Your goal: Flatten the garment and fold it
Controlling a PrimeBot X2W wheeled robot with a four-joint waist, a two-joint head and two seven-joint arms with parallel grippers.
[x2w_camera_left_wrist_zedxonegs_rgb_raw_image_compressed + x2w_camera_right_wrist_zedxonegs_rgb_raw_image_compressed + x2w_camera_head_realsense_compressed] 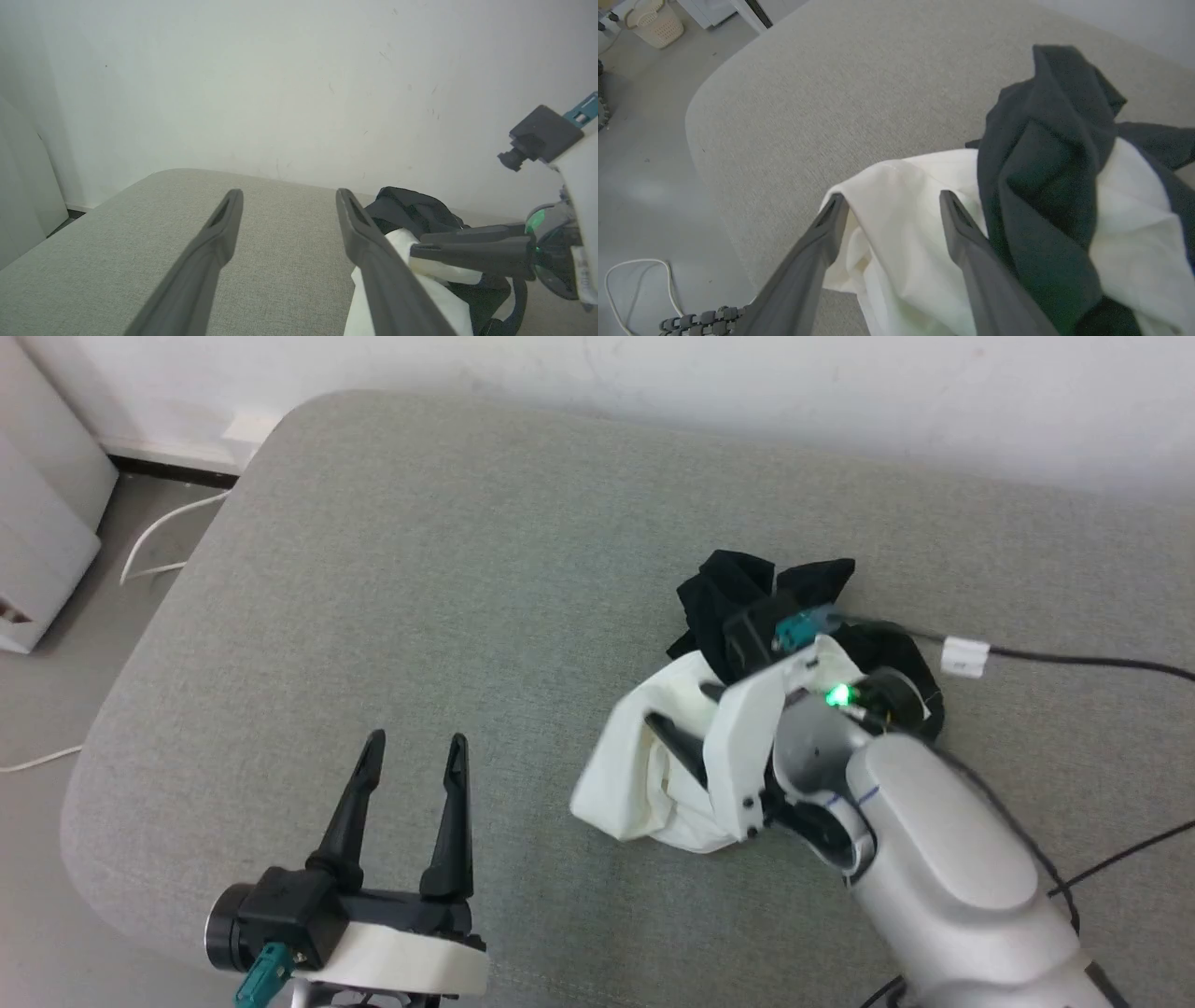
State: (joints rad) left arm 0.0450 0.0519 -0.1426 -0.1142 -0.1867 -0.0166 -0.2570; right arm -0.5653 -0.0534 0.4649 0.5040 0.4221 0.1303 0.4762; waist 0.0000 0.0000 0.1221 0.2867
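"While the garment (644,775) sits bunched on the right half of the grey cushion (420,569), where does the head view put the robot's hands?"

"At near left the left gripper (415,742) hovers over bare cushion, its 2 fingers spread and empty. The right gripper (681,705) is down on the heap, its fingers partly hidden."

"And the left wrist view?"

"The left fingers stand apart above bare fabric. The garment lies to their right, black at the far side."

"The right wrist view?"

"Its 2 fingers are spread with white cloth between them, pinching nothing. Flattening looks barely begun. The right should close on 1 layer at an edge, not the lump. The left should take a second edge, so both can pull apart."
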